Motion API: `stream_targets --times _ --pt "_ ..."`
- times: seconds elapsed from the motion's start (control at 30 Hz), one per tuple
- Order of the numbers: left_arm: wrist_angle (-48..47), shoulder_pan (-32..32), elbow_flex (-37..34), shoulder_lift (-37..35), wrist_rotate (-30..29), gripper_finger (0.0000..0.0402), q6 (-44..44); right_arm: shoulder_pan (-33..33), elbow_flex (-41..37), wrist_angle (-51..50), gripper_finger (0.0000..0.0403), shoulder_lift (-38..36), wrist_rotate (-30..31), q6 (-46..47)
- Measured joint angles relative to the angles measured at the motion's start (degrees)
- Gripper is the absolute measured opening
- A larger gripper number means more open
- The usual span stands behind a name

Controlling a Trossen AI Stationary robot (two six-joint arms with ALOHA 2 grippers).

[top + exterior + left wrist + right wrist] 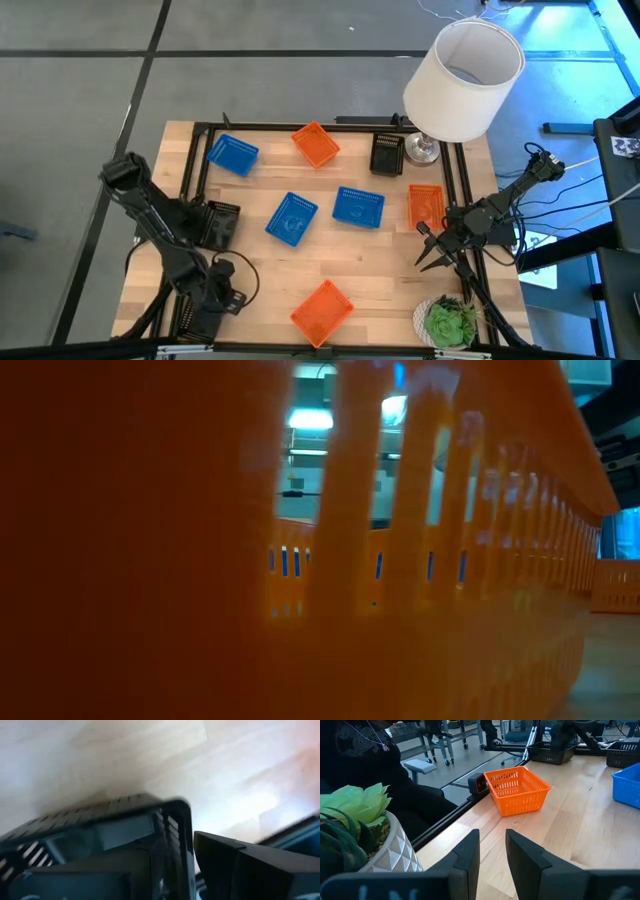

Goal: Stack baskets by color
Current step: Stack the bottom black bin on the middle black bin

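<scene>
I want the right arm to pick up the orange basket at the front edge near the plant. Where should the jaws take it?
Judging from the high view, take the orange basket by one upright mesh wall, coming straight down from above. It sits open side up and turned diamond-wise to the table edge, so rotate the wrist to match. The wall facing the plant is nearest the right gripper, whose jaws stand slightly apart.

Seen from above, the wooden worktop (pixel 380 270) is evenly and softly lit, with short, faint shadows beside the baskets, while cool blue light washes the floor at the upper right. At table height, an orange basket (pixel 200 560) fills the frame as a dim, blurred glowing wall; cold bright ceiling lights show through its slots. The left wrist picture is smeared and out of focus, with pale glare on the wood around a black basket (pixel 100 830). The right wrist picture is clear and bright; only the nearby plant (pixel 355 815) looks soft.
</scene>
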Motion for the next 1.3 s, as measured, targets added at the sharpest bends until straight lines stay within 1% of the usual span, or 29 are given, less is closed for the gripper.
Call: stream_targets --times 0.13,0.23,0.33,0.47,0.6,0.7,0.93,1.03,1.17,1.3 --pt "0.5 0.0 0.0 2.2 0.6 0.0099 0.4 0.0 0.0 0.0 0.0094 0.0 0.0 -0.1" --pt "0.5 0.5 0.0 4.0 2.8 0.0094 0.4 0.0 0.0 0.0 0.0094 0.0 0.0 -0.1" --pt "0.2 0.7 0.0 5.2 3.9 0.0071 1.7 0.0 0.0 0.0 0.0094 0.0 0.0 -0.1" --pt "-0.3 0.9 0.1 5.4 4.1 0.0015 2.9 0.0 0.0 0.0 0.0094 0.0 0.1 -0.1" --pt "-3.5 2.1 2.2 5.4 5.5 0.0005 3.2 0.0 0.0 0.0 0.0094 0.0 0.1 -0.1" --pt "-11.5 3.4 7.3 5.1 6.0 0.0000 6.3 0.0 0.0 0.0 0.0094 0.0 0.1 -0.1" --pt "-38.2 8.5 24.1 5.1 2.2 0.0000 12.9 0.0 0.0 0.0 0.0094 0.0 0.1 -0.1" --pt "-48.2 11.9 30.3 5.1 -0.1 0.0000 16.9 0.0 0.0 0.0 0.0094 0.0 0.3 0.0" --pt "-56.5 18.4 36.2 5.0 -6.0 0.0000 24.6 0.0 0.0 0.0 0.0094 0.0 0.7 0.0" --pt "-59.8 25.5 37.9 5.0 -10.9 0.0000 31.7 0.0 0.0 0.0 0.0094 0.0 0.6 0.0"
